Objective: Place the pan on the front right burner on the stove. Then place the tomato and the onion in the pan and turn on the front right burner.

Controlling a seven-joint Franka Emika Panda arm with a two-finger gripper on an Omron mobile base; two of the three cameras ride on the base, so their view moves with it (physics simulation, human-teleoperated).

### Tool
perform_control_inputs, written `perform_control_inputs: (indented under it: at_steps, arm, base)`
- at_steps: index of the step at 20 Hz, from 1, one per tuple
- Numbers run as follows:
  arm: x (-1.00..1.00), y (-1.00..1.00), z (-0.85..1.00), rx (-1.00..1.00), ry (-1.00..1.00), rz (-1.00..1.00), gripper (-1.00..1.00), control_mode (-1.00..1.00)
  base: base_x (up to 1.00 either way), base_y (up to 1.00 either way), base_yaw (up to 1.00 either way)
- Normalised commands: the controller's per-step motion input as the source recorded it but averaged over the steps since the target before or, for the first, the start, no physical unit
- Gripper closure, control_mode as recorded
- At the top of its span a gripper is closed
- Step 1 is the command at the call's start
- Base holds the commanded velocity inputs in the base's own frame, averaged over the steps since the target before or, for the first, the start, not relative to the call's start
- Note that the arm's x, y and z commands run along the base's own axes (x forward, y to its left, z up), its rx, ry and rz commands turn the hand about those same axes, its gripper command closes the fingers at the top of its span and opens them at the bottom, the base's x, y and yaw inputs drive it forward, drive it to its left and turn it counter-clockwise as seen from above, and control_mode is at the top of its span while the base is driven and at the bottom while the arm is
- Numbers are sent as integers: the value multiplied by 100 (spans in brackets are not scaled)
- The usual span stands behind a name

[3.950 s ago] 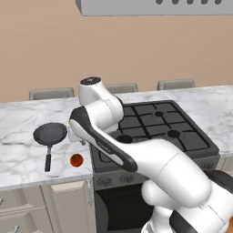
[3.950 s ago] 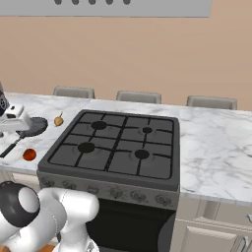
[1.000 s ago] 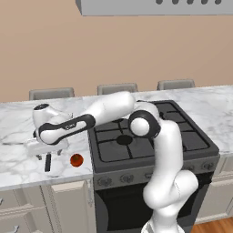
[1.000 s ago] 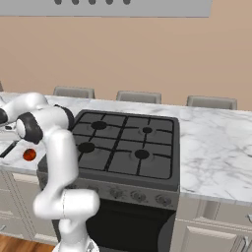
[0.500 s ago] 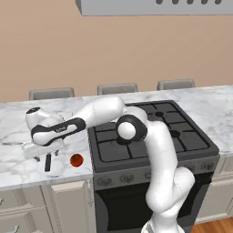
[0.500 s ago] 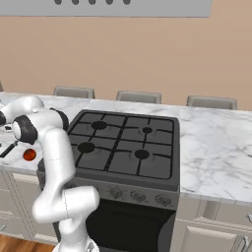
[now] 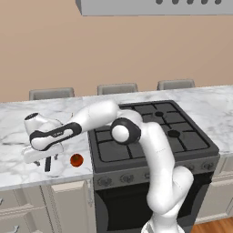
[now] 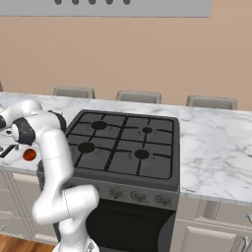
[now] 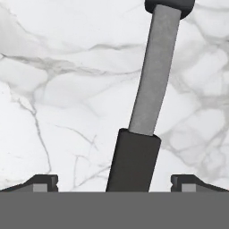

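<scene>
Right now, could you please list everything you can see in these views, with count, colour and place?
pan handle: one, grey shaft with black grip, lying on the counter between the open fingertips.
tomato: one, red-orange, on the counter left of the stove.
stove: one, black grates, grey knob panel, set in the counter.
front right burner: one, black, bare.
counter: white marble, both sides of the stove.
chair backs: three, grey, behind the counter.
range hood: one, grey, above the stove.
hand: one, white with dark fingertips, open, low over the pan handle.
</scene>
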Motion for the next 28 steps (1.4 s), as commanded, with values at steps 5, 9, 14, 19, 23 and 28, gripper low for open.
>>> perform_control_inputs:
  at_steps: [5, 9, 14, 19, 23, 28]
  arm:
    - [0, -1, -24, 0, 0, 0, 100, -100]
    - [0, 0, -9, 2, 0, 0, 100, -100]
    - [0, -15, 0, 8, 0, 0, 100, -100]
    - [-3, -26, 13, 13, -5, 0, 100, -100]
    - [-14, -26, 35, 10, -15, 0, 100, -100]
    - [-16, -24, 35, 8, -19, 0, 100, -100]
  base:
    - [0, 0, 0]
    - [0, 0, 0]
    - [0, 0, 0]
    - [0, 0, 0]
    - [0, 0, 0]
    - [0, 0, 0]
